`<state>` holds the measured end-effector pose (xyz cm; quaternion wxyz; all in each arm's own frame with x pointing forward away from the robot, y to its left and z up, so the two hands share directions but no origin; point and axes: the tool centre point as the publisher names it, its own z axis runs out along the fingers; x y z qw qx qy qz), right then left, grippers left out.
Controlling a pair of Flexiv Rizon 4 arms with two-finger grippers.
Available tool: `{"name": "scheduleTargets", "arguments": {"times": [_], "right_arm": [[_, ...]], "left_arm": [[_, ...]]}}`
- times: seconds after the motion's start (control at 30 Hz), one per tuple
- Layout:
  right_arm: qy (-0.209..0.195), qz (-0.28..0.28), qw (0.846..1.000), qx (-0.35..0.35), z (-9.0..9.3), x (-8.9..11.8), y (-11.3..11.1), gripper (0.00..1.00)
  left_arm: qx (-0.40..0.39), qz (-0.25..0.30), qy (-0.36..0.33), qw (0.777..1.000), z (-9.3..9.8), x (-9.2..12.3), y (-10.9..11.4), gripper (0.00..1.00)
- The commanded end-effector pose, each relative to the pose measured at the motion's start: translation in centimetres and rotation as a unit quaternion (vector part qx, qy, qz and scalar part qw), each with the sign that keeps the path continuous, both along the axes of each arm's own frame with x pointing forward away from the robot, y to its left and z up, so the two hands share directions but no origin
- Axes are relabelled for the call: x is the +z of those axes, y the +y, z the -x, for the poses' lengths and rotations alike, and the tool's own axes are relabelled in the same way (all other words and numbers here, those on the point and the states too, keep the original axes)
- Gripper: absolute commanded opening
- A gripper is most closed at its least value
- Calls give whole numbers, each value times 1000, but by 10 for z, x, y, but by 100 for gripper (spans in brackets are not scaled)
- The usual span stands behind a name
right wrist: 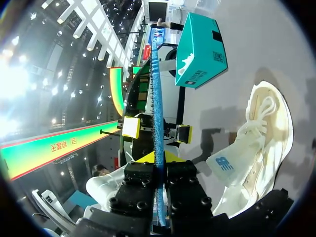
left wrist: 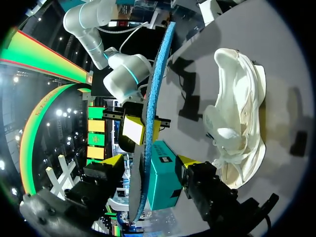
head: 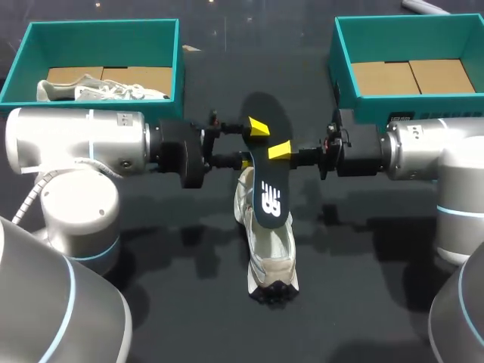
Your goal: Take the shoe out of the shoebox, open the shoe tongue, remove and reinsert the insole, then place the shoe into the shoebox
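A dark insole [head: 268, 181] with a blue underside hangs over the middle of the table, above a white and beige shoe [head: 271, 253] that lies on the tabletop. My right gripper [head: 281, 151] is shut on the insole's edge from the right. In the right wrist view the insole [right wrist: 157, 98] runs edge-on through the shut right gripper [right wrist: 159, 163], with the shoe [right wrist: 256, 148] beside it. My left gripper [head: 252, 144] comes in from the left, open. In the left wrist view its fingers stand either side of the insole [left wrist: 155, 98] without touching, and the shoe [left wrist: 237, 113] lies beyond.
A teal shoebox [head: 102, 34] at the back left holds another pale shoe [head: 98, 91]. A second teal box [head: 408, 34] at the back right shows only its cardboard floor. Both arms meet over the table's middle.
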<state>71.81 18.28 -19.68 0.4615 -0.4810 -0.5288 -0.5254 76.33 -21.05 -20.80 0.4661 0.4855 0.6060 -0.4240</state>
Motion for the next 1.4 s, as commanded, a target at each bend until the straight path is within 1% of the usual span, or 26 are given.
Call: {"name": "scheduleTargets", "arguments": {"times": [0.03,0.4,0.6,0.67,0.8,0.97,1.17,1.27,1.37,1.4], "right_arm": [[0,0,1000,1,0,-1,7,0],[13,-9,1000,2,-2,-4,9,0],[17,-12,1000,-1,-3,-5,7,0],[19,-13,1000,-1,-3,-5,7,0],[21,-14,1000,0,-3,-5,7,0],[25,-12,1000,4,-3,-5,7,0],[31,-10,999,7,-3,-6,6,0],[35,-9,999,7,-3,-7,6,0],[39,-8,999,7,-3,-7,5,0],[40,-8,999,7,-3,-7,5,0]], "left_arm": [[4,1,-1,1000,0,-5,-8,50],[6,24,-13,1000,-1,-6,-6,41],[7,32,-24,999,0,-7,-7,40],[9,31,-29,999,0,-7,-8,38],[11,32,-33,999,-1,-7,-9,30],[16,30,-37,999,-4,-8,-12,33],[18,27,-40,999,-5,-8,-14,32],[18,25,-43,999,-6,-8,-15,27],[21,22,-46,998,-6,-8,-15,17],[22,21,-47,998,-7,-8,-15,17]]}}
